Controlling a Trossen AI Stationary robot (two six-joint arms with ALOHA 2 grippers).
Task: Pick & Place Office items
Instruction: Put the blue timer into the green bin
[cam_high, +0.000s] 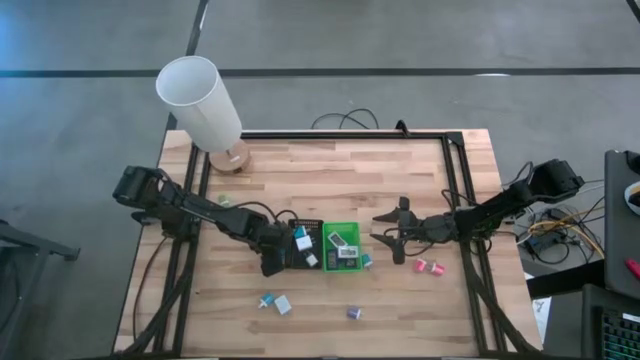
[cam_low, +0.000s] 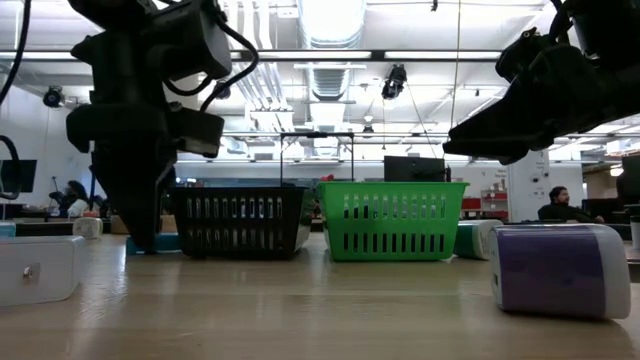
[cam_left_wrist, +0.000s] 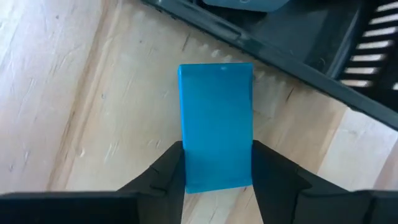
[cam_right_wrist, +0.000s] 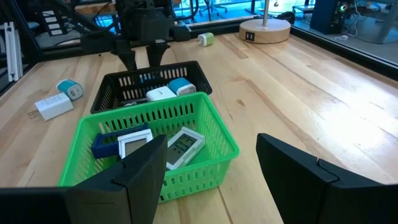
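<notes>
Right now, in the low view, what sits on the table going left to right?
White block → left gripper → black basket → green basket → teal piece → purple-and-white piece.

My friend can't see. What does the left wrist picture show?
The left pincer is shut on a flat blue rectangular block standing on the light wooden table. Just beyond it is the black plastic slotted basket.

Blue flat block (cam_left_wrist: 216, 127) on wood beside black tray, pinched between fingers.
</notes>
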